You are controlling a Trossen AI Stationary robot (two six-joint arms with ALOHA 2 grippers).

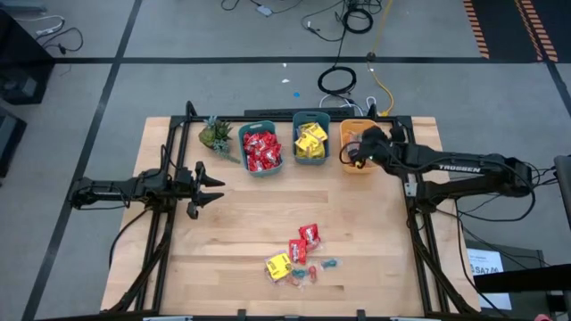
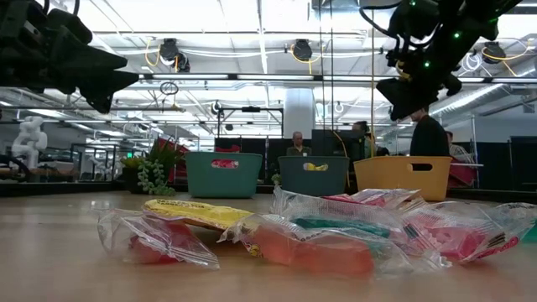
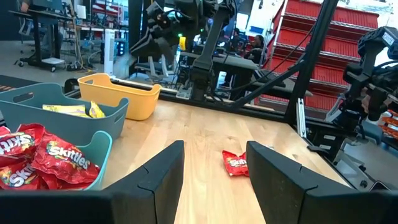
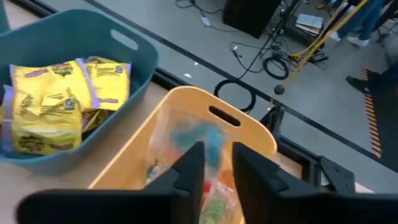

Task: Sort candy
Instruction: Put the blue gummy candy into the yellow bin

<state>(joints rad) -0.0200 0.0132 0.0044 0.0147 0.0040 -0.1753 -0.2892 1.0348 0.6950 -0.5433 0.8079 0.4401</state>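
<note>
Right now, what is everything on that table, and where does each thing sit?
Bins: three along the far edge. A teal one holds red packets, a teal one holds yellow packets, and a yellow one holds small twist-wrapped sweets.
Loose candy: a small pile of red, yellow, teal and pink, near the front centre of the table.
Plant: one, green, left of the bins.
Left gripper: jaws open, waiting over the table's left side.
Right gripper: over the yellow bin, jaws slightly apart, a teal-wrapped sweet blurred just beyond them.
</note>
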